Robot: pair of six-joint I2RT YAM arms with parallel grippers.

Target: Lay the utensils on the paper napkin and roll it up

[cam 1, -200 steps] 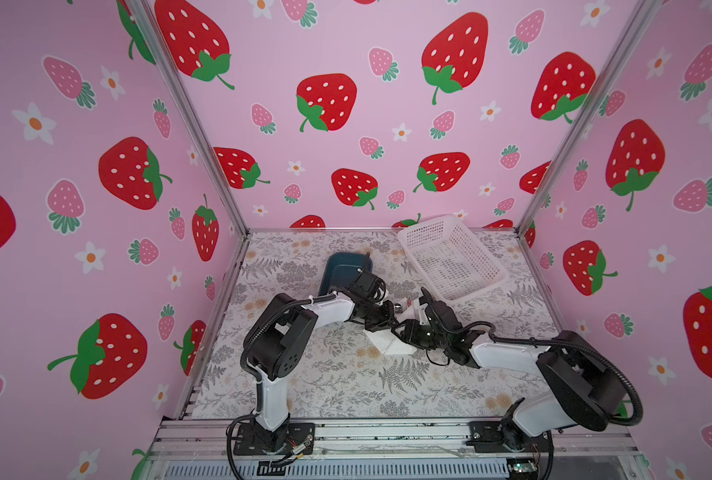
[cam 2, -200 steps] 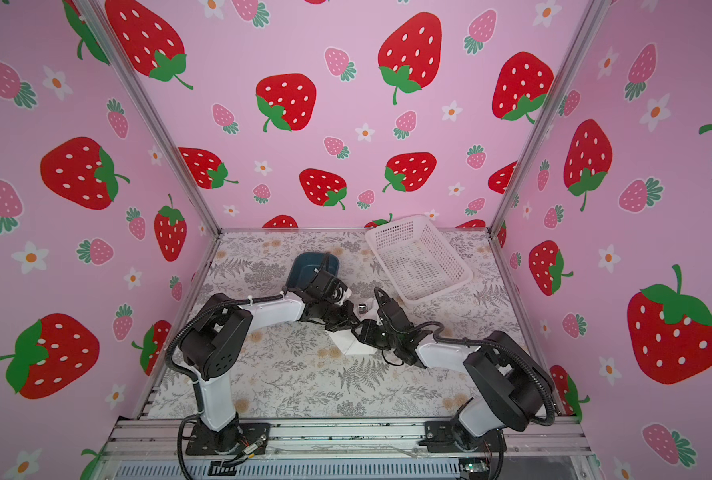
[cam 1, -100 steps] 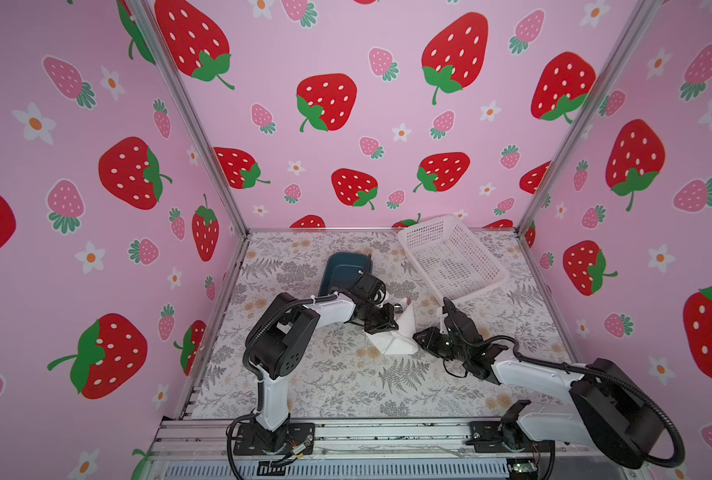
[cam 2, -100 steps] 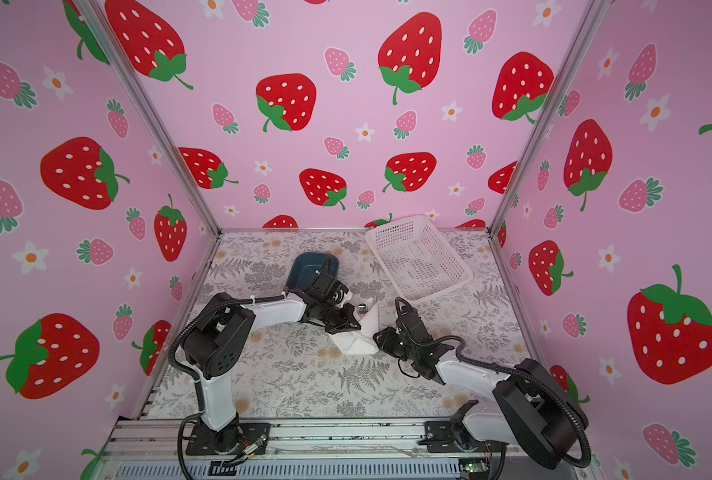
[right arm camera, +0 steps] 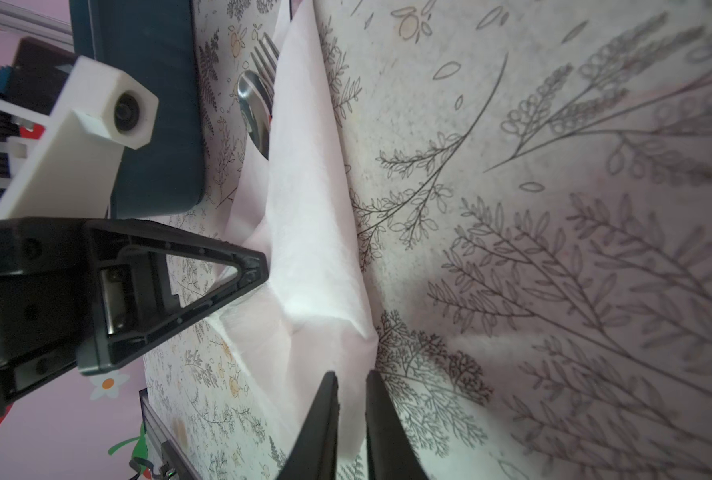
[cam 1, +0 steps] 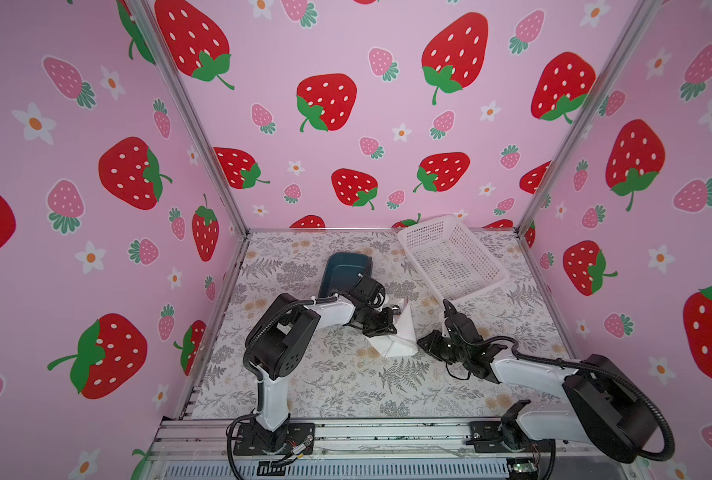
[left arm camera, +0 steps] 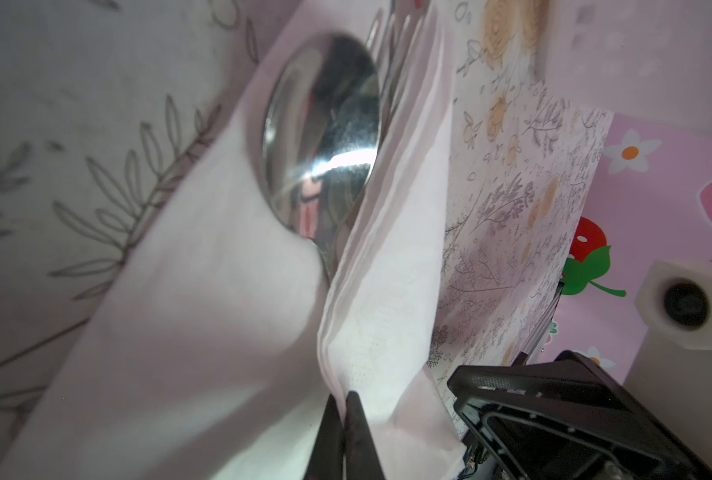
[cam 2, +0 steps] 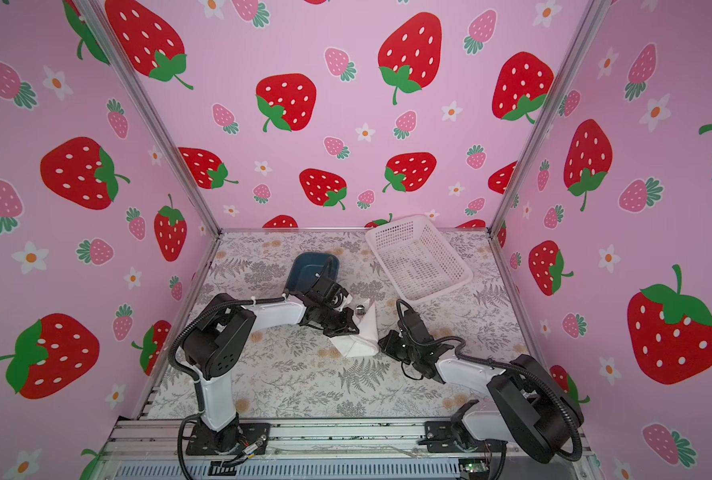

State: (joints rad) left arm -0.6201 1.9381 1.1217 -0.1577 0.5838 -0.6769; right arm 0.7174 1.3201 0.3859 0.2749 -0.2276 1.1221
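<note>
Top views: in both, the folded white paper napkin (cam 1: 402,340) lies mid-frame on the floral counter (cam 1: 346,386). Left wrist: at lower centre, left jaws pinch a napkin fold, and a silver metal spoon (left arm camera: 325,137) is tucked above. Right wrist: at the bottom, right jaws stand narrow around the napkin's corner; I cannot tell whether they grip it.

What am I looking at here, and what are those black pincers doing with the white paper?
Two robot arms reach over a flower-patterned table. Two pictures look down from overhead; the other two come from cameras on the arms' wrists. On the table lie a blue tub, a white basket and a folded paper napkin with a spoon and a fork tucked inside. The left gripper is shut on a napkin fold. The right gripper has the napkin's corner between nearly closed jaws; whether it grips is unclear.
</note>
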